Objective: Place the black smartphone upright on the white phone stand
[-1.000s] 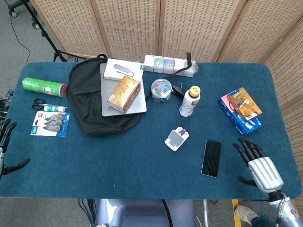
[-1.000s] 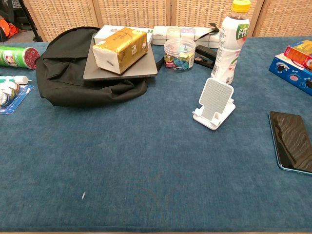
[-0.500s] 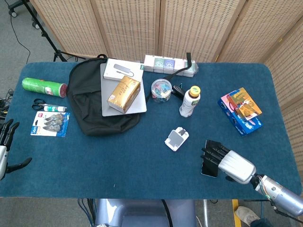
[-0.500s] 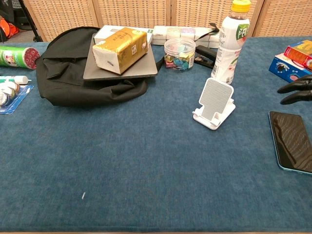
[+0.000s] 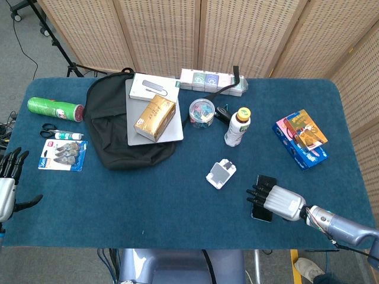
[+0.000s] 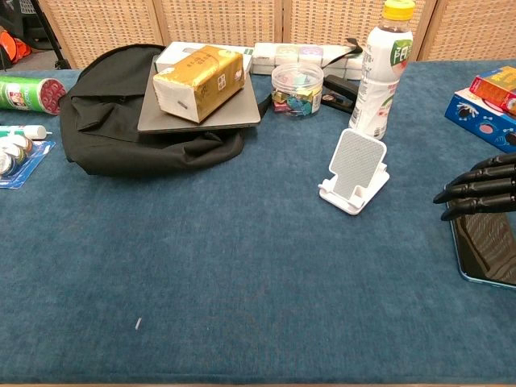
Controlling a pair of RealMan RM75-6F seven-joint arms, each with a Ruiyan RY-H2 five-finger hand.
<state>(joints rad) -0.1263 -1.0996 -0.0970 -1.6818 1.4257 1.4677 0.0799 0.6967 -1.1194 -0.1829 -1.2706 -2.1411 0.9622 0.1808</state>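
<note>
The black smartphone (image 5: 266, 180) lies flat on the blue table near the front right, its screen up (image 6: 488, 242). My right hand (image 5: 275, 200) hovers over its middle with the fingers stretched out towards the left, holding nothing; whether it touches the phone is unclear. In the chest view, only its dark fingers (image 6: 480, 187) show at the right edge, above the phone's far end. The white phone stand (image 5: 221, 174) stands empty to the left of the phone (image 6: 354, 171). My left hand (image 5: 7, 183) is off the table's left edge, fingers spread, empty.
A drink bottle (image 5: 237, 126) stands just behind the stand. A blue box (image 5: 300, 139) lies at the right. A black backpack (image 5: 121, 133) with a laptop and tissue pack on it fills the left middle. A clip jar (image 5: 201, 112) is behind.
My right hand has swung left from the table's right front corner to over the phone, then reached slightly further left. The left hand has sunk a little. The phone has not moved.
</note>
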